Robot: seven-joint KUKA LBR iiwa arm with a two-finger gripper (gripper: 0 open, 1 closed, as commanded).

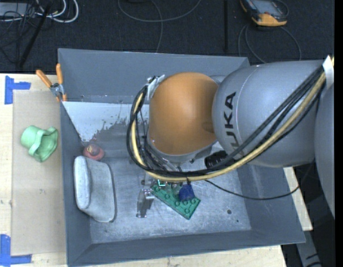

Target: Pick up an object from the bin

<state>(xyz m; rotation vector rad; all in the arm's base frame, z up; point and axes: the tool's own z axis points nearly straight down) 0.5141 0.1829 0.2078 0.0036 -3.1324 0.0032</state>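
Gripper point(145, 200): low in the bin point(160, 65), near its middle; grip state cannot be told.
Green brick plate point(180, 204): flat, just right of gripper, blue piece point(186, 192) on top.
Grey oblong point(94, 189): bin's left.

light green cup-like thing point(40, 142), far left

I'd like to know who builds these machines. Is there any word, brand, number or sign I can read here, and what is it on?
"KUKA": black letters, turned sideways, on the grey arm.
No other text can be read: the green plate, the pale pad and the bin show no lettering.
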